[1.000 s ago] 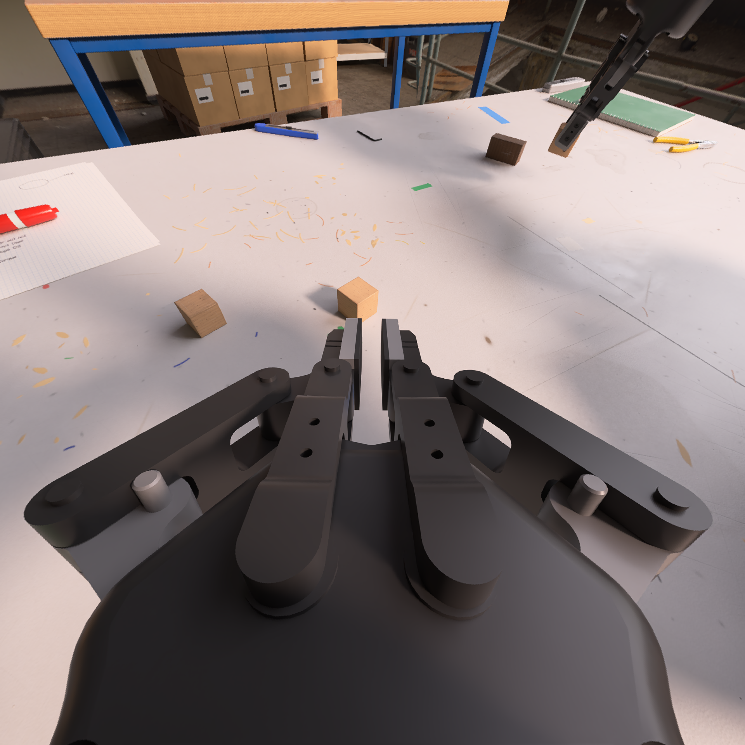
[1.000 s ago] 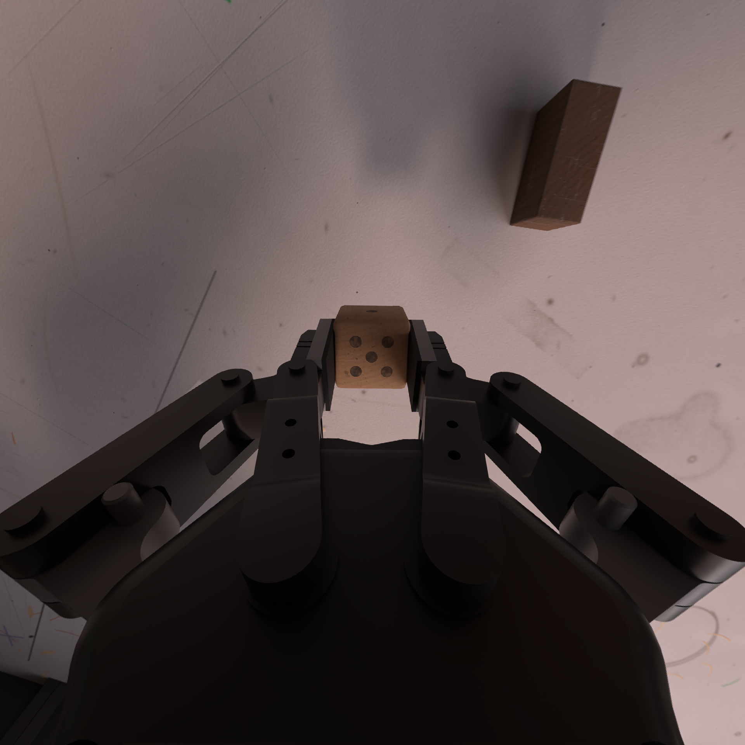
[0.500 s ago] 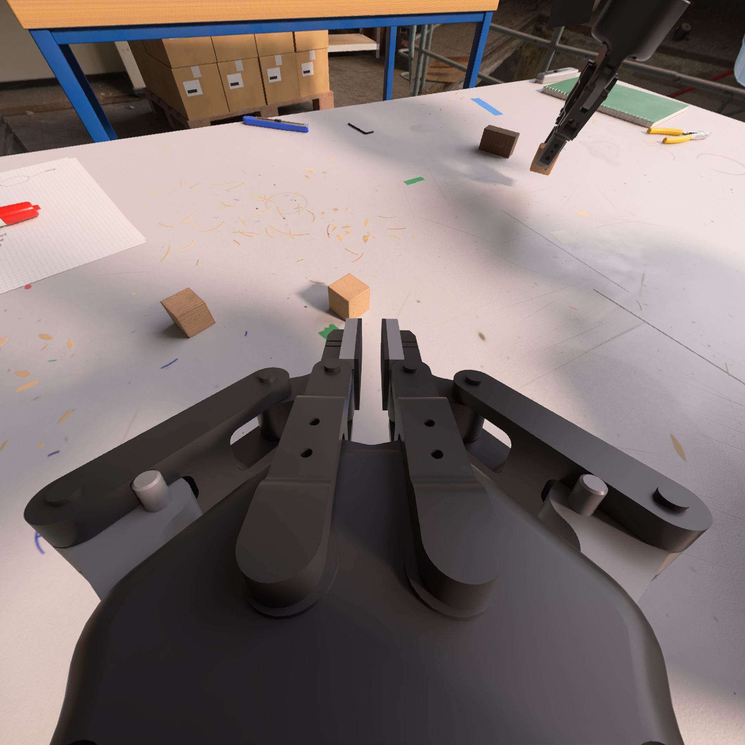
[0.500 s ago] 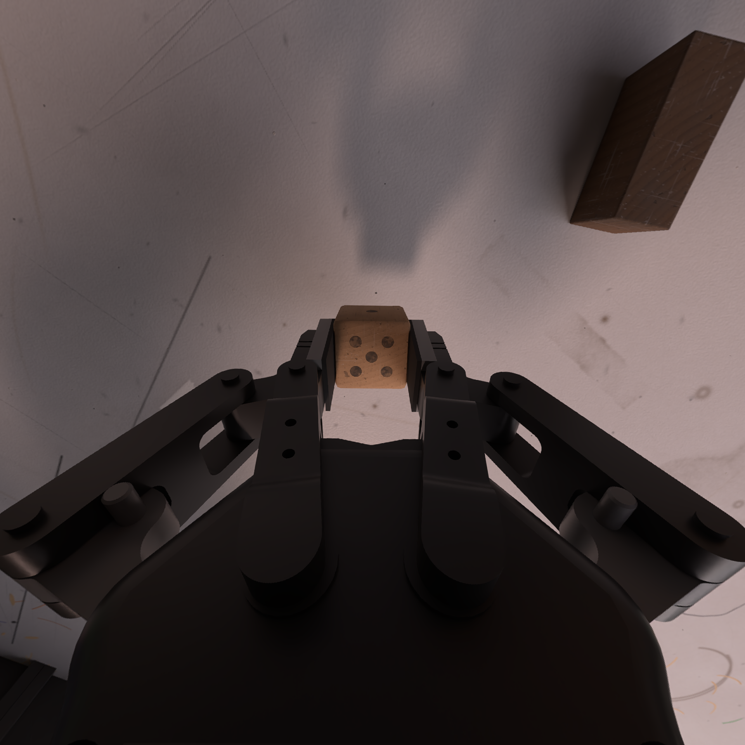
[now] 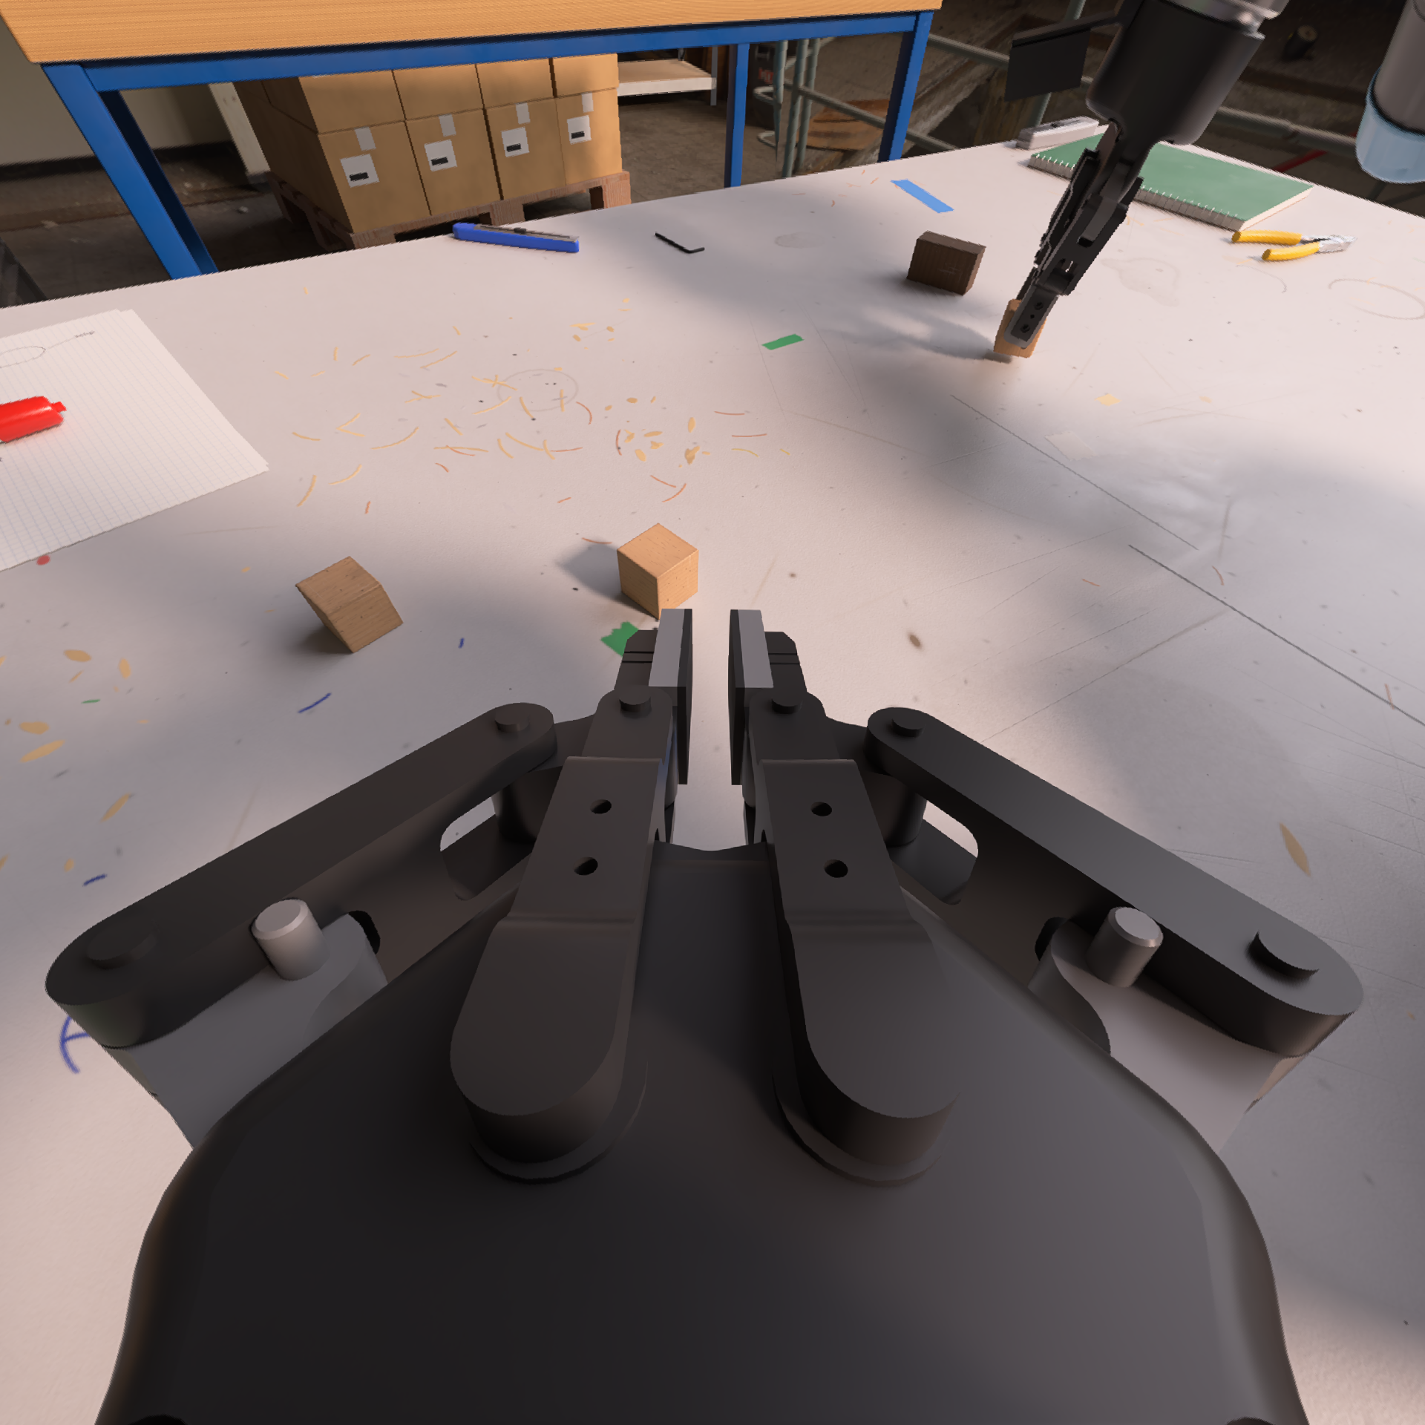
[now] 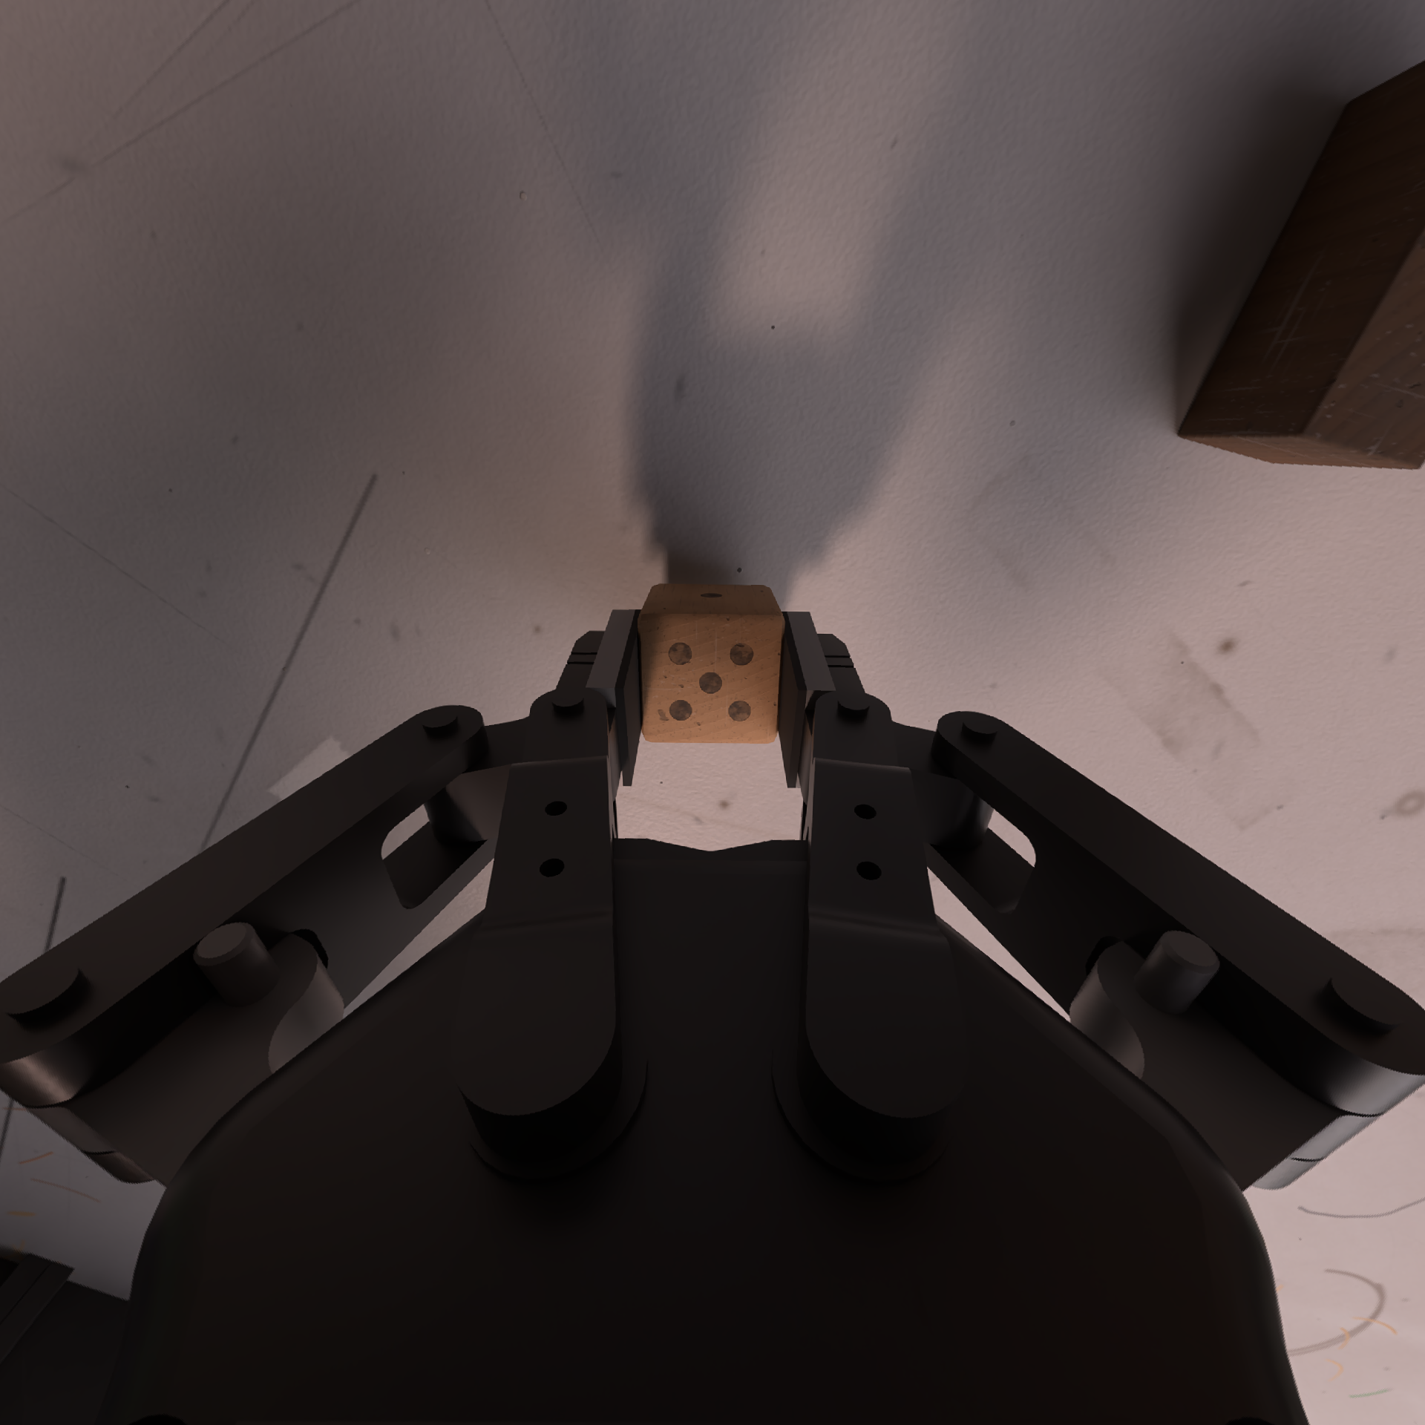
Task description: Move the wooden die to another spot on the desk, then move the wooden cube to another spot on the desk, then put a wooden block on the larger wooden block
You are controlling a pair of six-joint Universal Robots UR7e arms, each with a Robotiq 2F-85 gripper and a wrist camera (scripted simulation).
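My right gripper (image 6: 711, 626) is shut on the wooden die (image 6: 709, 678), whose five-dot face looks at the camera. In the left wrist view the right gripper (image 5: 1027, 328) holds the die (image 5: 1007, 345) down at the desk surface, just right of a dark wooden block (image 5: 944, 262), which also shows in the right wrist view (image 6: 1326, 308). My left gripper (image 5: 709, 617) is empty, its fingers nearly together, hovering just behind a light wooden cube (image 5: 658, 568). A second light wooden block (image 5: 349, 604) sits tilted to the left.
A sheet of paper (image 5: 116, 447) with a red marker (image 5: 31, 416) lies far left. A blue utility knife (image 5: 515, 236), a black hex key (image 5: 678, 244), a green notebook (image 5: 1187, 181) and yellow pliers (image 5: 1288, 245) lie along the far edge. Wood shavings (image 5: 540, 432) are scattered mid-desk.
My right gripper has come down with the die from above the desk to its surface, nearer than the dark block. My left gripper has stayed shut and drifted slightly.
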